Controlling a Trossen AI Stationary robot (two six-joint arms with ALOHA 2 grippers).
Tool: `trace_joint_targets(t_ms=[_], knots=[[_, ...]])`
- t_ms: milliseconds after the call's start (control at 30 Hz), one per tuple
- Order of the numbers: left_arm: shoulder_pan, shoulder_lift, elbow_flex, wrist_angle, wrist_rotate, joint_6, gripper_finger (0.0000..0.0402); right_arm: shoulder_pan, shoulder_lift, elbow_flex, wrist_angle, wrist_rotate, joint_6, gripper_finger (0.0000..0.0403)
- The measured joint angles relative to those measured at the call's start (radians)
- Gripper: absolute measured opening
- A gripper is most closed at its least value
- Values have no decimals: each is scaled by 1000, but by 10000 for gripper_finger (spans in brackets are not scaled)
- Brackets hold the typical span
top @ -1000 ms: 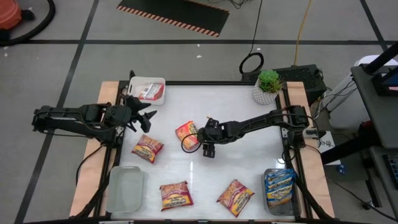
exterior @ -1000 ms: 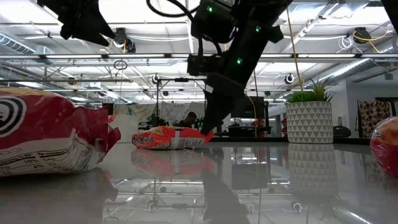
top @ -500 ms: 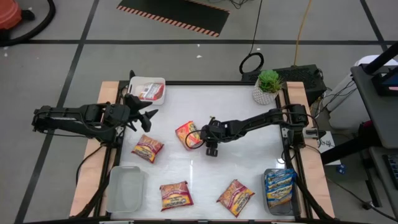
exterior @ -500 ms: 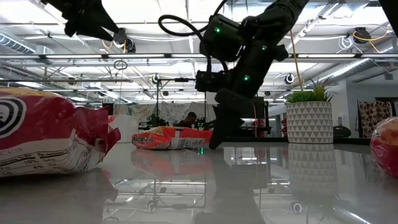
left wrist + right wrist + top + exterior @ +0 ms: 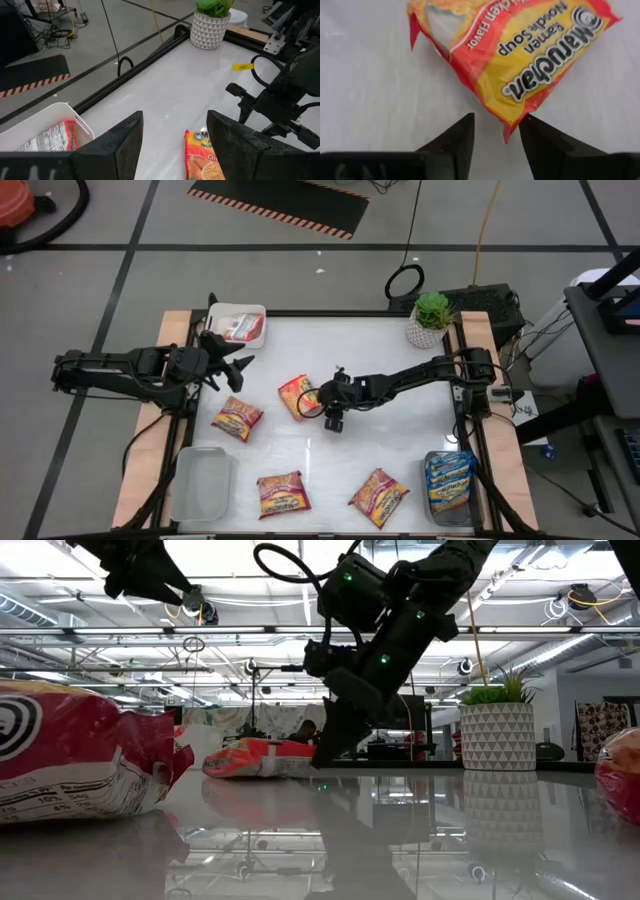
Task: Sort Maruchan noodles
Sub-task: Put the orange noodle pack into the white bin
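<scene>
An orange-red Maruchan packet (image 5: 298, 397) lies flat near the table's middle, also seen in the low view (image 5: 260, 758) and the right wrist view (image 5: 520, 55). My right gripper (image 5: 325, 410) (image 5: 496, 125) is open and low at the packet's right side, with the packet's corner between its fingers. My left gripper (image 5: 238, 366) (image 5: 175, 130) hangs open above the table's left side, touching nothing. Three more red packets lie flat on the table (image 5: 237, 418) (image 5: 282, 493) (image 5: 378, 497). Blue packets (image 5: 448, 480) sit in a clear bin. My right gripper comes slanting down from the table's right side at the packet's corner (image 5: 509, 131). The corner lies in the gap between the two open fingers, close to one fingertip (image 5: 527, 127). I cannot tell whether a finger touches it. The packet rests flat on the table.
A white bin (image 5: 255, 312) at the far left corner holds a packet. A clear bin (image 5: 203, 483) stands at the near left. A potted plant (image 5: 431, 318) stands at the far right corner. Bare table lies between the right gripper and the plant.
My right gripper tipped a little and came down slightly, against the packet's right side. The orange-red packet slid slightly toward the left edge.
</scene>
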State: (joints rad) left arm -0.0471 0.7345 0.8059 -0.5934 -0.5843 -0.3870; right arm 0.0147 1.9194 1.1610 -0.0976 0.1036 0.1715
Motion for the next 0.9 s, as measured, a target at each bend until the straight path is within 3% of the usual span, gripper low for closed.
trace_joint_targets(t_ms=[167,533,667,900], knots=[[0,0,0,0,0,0,223,-1,0,0,19,-52,-1,127],[0,0,0,-1,0,-1,223,-3,0,0,19,-53,-32,8],[0,0,0,-2,0,0,223,-3,0,0,5,-44,-98,2],[0,8,0,-8,0,10,223,47,-29,7,-66,191,-300,1]])
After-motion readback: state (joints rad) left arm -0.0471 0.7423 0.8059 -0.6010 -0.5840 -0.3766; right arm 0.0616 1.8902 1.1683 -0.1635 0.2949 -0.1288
